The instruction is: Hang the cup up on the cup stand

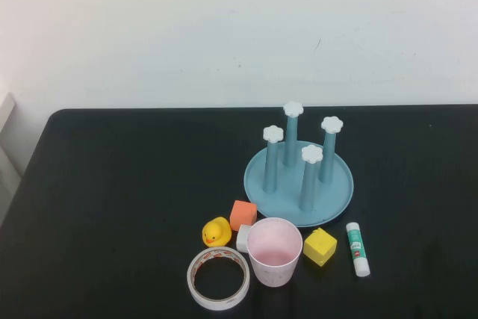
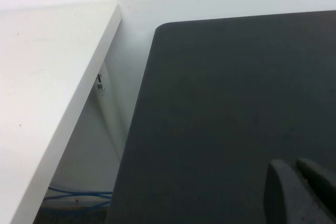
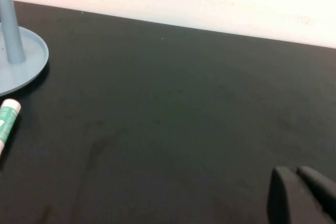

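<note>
The pale pink cup (image 1: 275, 252) stands upright, mouth up, near the table's front edge. Behind it to the right is the cup stand (image 1: 299, 177), a light blue round tray with four blue posts capped by white flowers; its rim and one post also show in the right wrist view (image 3: 21, 59). No arm appears in the high view. My left gripper (image 2: 294, 169) is shut and empty over bare black table near the left edge. My right gripper (image 3: 295, 174) is shut and empty over bare table, to the right of the stand.
Around the cup lie a tape roll (image 1: 218, 279), a yellow rubber duck (image 1: 216, 231), an orange cube (image 1: 243, 214), a small white cap (image 1: 243, 238), a yellow cube (image 1: 320, 246) and a glue stick (image 1: 358, 249). A white shelf (image 2: 47, 93) stands beside the table's left edge.
</note>
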`<state>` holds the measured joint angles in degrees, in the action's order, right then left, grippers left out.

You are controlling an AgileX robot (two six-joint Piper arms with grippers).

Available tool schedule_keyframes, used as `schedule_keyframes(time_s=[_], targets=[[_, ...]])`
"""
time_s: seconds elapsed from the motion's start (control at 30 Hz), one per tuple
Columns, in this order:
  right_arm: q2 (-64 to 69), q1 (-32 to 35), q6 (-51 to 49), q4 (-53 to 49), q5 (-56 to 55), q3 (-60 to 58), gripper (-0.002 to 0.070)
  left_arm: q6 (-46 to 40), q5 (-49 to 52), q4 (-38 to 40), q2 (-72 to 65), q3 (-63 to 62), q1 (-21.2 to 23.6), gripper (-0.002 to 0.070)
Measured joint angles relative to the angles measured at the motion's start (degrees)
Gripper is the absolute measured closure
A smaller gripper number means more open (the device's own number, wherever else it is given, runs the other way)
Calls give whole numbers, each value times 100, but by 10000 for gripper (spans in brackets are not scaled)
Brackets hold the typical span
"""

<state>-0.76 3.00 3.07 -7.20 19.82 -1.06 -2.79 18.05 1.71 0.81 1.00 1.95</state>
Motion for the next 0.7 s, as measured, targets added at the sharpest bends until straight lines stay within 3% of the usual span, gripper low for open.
schedule_keyframes(time_s=[0.7], targets=[[0, 0, 0, 213, 0, 0, 678, 11, 10, 0, 0, 0, 0, 676]])
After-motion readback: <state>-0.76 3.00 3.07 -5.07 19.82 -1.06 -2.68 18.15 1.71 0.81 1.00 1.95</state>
